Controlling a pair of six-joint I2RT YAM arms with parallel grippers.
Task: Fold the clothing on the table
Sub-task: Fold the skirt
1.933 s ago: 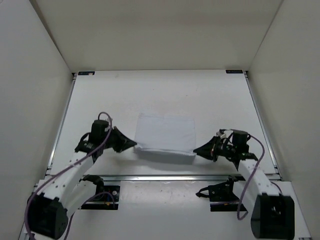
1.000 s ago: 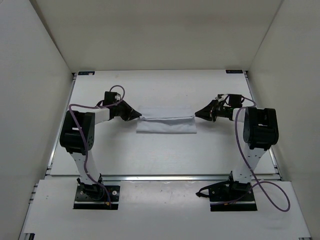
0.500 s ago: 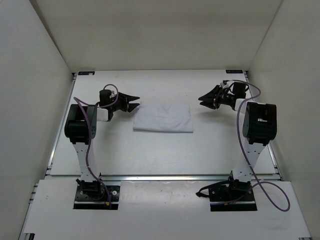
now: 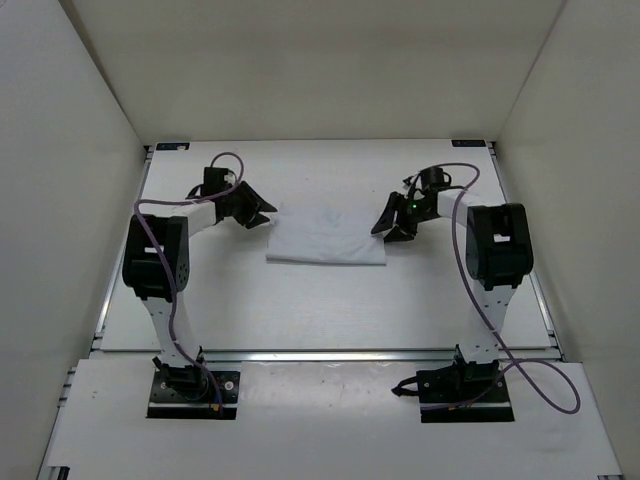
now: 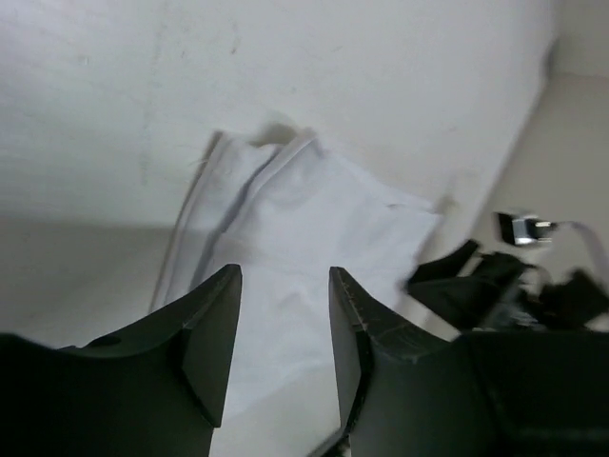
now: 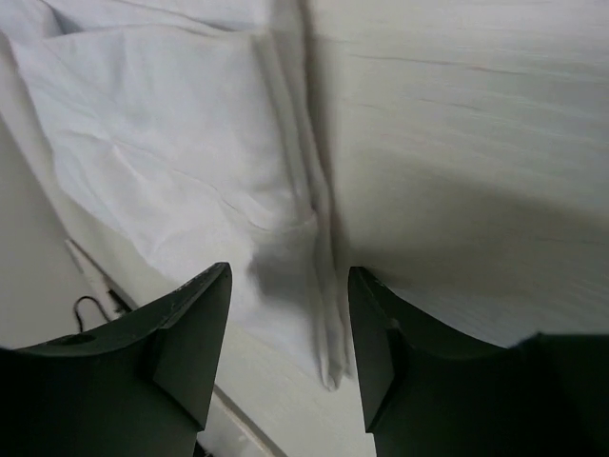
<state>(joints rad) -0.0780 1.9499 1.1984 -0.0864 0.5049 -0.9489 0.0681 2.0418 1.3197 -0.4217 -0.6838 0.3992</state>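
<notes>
Release after a fold: the clothing [image 4: 327,236], pinched at its two ends by the left jaws and right jaws a second ago, now lies free as a flat, doubled rectangle near the middle of the desk [image 4: 300,300], slightly toward the far side. Both pairs of jaws now stand apart and empty, those of the left arm [image 4: 150,255] just off the garment's far-left corner and those of the right arm [image 4: 497,250] above its right edge. Layered hems show at each end, so one fold appears complete; whether another is needed cannot be told.
</notes>
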